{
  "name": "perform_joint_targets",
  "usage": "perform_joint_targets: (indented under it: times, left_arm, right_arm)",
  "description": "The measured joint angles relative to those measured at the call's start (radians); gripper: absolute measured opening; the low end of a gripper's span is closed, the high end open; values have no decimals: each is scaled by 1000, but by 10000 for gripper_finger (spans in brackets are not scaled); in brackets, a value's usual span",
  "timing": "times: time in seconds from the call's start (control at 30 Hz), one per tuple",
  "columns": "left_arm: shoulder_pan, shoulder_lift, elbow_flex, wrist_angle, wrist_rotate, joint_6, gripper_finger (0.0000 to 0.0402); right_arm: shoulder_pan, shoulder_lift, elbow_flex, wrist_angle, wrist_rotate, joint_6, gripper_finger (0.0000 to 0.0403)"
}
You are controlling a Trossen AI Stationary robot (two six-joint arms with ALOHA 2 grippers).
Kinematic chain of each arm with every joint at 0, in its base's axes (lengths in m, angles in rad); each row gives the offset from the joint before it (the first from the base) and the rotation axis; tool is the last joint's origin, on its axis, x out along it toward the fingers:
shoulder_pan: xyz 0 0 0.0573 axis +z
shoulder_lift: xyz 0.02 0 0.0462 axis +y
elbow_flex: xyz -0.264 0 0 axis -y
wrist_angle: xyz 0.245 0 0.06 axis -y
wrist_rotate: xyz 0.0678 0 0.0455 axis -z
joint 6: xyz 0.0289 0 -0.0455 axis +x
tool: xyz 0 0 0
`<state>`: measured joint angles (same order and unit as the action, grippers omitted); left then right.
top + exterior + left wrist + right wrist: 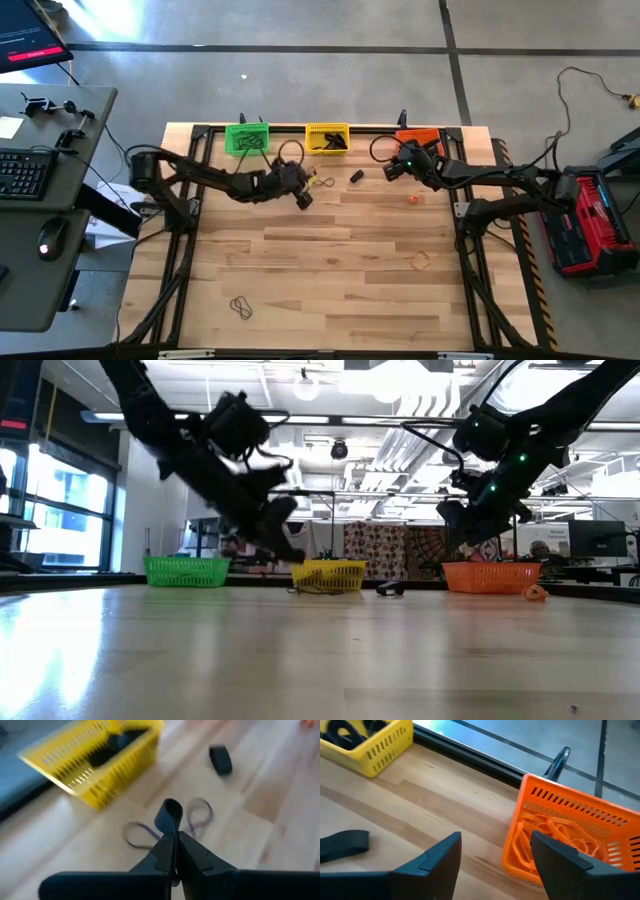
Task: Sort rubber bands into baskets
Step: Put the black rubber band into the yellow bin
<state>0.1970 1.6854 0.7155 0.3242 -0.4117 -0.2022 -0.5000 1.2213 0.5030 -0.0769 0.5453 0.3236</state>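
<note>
The left gripper [172, 837] is pinched shut on a dark rubber band loop [168, 815], just near of the yellow plastic lattice basket [327, 137] at the table's far edge. A thin dark purple band [192, 817] lies beneath it, and a wide black band [356, 177] lies to its right. The right gripper [495, 852] hangs half open beside the orange lattice basket [570, 837] of orange bands. Nearer lie an orange band [421, 261] and a dark band [241, 307].
</note>
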Motion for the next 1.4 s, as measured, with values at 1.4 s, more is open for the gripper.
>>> perform_joint_targets:
  times: [1.4]
  left_arm:
    - [373, 348, 740, -671, 455, 337, 1]
  right_arm:
    - [142, 3, 0, 50, 27, 9, 83]
